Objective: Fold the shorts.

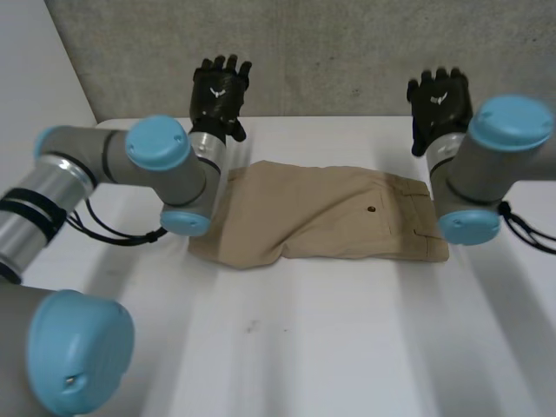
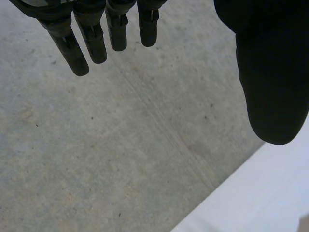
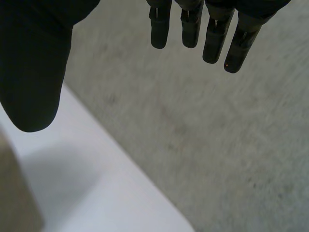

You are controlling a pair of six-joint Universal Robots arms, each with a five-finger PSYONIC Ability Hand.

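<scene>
We see the shorts (image 1: 330,213) lying flat in the middle of the desk (image 1: 347,347), stretched crosswise between our two arms. The waistband end is just beside the right arm and the leg end is by the left arm. A back pocket with its button (image 1: 372,209) faces up. We judge the cloth to be doubled leg over leg already, so an end-to-end fold seems to be the step in hand.

Neither hand touches the cloth. Our left hand (image 1: 219,91) and right hand (image 1: 440,100) hang above the far edge of the desk, well apart, one beyond each end of the shorts. In the left wrist view the fingers (image 2: 96,43) are straight and a little spread, with the thumb standing off and nothing between them. The right wrist view shows that hand's fingers (image 3: 212,38) the same way, with a corner of the shorts below the thumb.

Next, we think both hands must come down onto one end, each pinching a corner through both layers. They would then carry it evenly over to the other end, so the edges meet without a skew.

The desk is white and smooth. Behind it stands a rough grey concrete wall (image 1: 347,52), which meets the desk's far edge.
</scene>
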